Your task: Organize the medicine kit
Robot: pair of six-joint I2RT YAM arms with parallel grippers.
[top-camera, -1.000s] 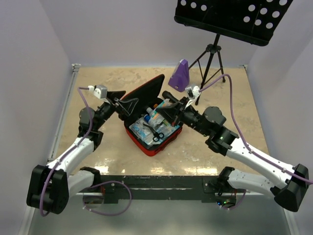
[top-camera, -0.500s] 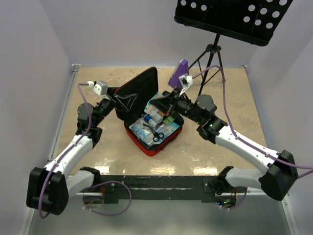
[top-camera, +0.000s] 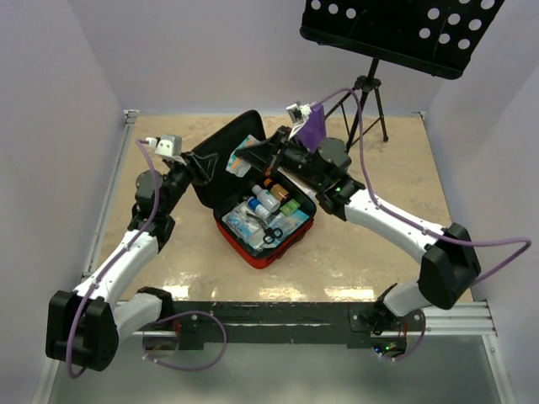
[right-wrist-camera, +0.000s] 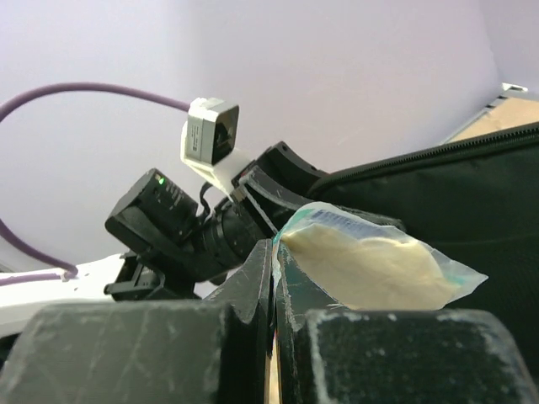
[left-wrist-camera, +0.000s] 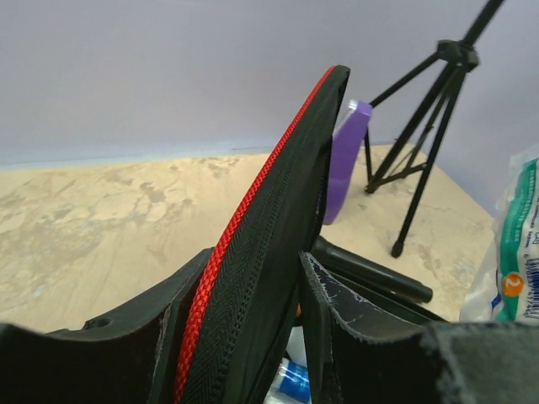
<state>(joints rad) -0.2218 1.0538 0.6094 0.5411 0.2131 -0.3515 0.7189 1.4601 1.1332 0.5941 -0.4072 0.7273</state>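
Left wrist: left gripper (left-wrist-camera: 253, 282) tight on medicine kit (left-wrist-camera: 290, 181); right gripper (right-wrist-camera: 274, 273) on packet (right-wrist-camera: 370, 269).

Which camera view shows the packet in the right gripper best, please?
The right wrist view: the packet sits close up, pinched at one end by the right gripper. The top view shows it small; the left wrist catches only an edge.

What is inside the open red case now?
Seen in the case: black scissors, small bottles, clear packets, a green box. Whatever lies under them is covered, and so is the case floor.
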